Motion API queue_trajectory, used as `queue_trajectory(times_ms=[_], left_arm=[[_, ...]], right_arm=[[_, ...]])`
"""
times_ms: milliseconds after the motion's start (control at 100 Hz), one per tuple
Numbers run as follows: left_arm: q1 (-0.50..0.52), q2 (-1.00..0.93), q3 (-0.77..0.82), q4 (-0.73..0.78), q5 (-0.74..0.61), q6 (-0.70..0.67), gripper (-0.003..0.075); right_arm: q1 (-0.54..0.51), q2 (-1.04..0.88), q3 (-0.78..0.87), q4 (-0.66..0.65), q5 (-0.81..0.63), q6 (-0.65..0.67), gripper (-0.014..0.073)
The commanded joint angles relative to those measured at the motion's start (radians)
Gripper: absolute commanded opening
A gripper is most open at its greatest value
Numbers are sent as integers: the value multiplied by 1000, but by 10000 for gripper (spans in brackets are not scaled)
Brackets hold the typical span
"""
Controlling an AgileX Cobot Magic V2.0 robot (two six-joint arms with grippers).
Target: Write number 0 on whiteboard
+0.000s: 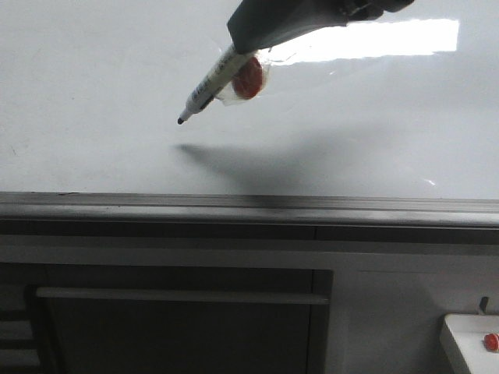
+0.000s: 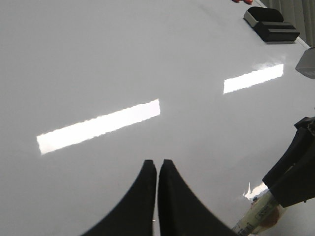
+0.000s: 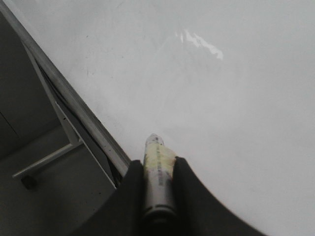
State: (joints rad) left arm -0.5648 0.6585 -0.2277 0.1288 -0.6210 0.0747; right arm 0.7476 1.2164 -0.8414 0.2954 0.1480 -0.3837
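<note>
whiteboard (image 1: 93,93): large glossy white surface filling most of the front view, a bright rectangular glare near its far right, a grey metal rail (image 1: 249,206) along its near edge. no drawn mark can be made out on it in any view.

marker pen (image 1: 209,87): white barrel with printed label, cap off, dark tip pointing down and to the left in the front view. the tip hangs just above the board, apart from its own shadow. an orange-red disc in clear wrapping (image 1: 248,78) sits against the barrel just beside the gripper.

right gripper (image 3: 158,182): black fingers pinching the marker barrel on both sides, the board lying directly under and beyond the pen.

left gripper (image 2: 157,169): fingers pressed together with only a thin slit between, nothing in them, over bare board; the marker lies off to its side.

black eraser (image 2: 270,24): near the board's far corner.

small white box with red button (image 1: 475,343): below the rail, lower right.
</note>
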Motion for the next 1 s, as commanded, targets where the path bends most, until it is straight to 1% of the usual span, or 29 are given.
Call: queue_trajectory(times_ms=[0,120,280,380,530,830,990], left_arm=[[-7,-1,-22,-19,-66,1,-20],[-7,-1,-22,-20,-66,1,-20],[-7,-1,-22,-20,-66,1,-20],[-7,-1,-22,-20,-66,1,-20],[-7,-1,-22,-20,-66,1,-20],[-7,-1,-22,-20,-66,1,-20],[-7,-1,-22,-20,-66,1,-20]], right_arm=[[-5,-20,-39,-11,-79,-11,-74],[-5,-4,-86,-11,-12,-11,-74],[-5,44,-147,-11,17,-11,-74],[-5,79,-180,-11,61,-11,-74],[-7,118,-216,-11,61,-11,-74],[-73,150,-313,-23,72,-11,-74],[-107,143,-353,-43,139,-11,-74]])
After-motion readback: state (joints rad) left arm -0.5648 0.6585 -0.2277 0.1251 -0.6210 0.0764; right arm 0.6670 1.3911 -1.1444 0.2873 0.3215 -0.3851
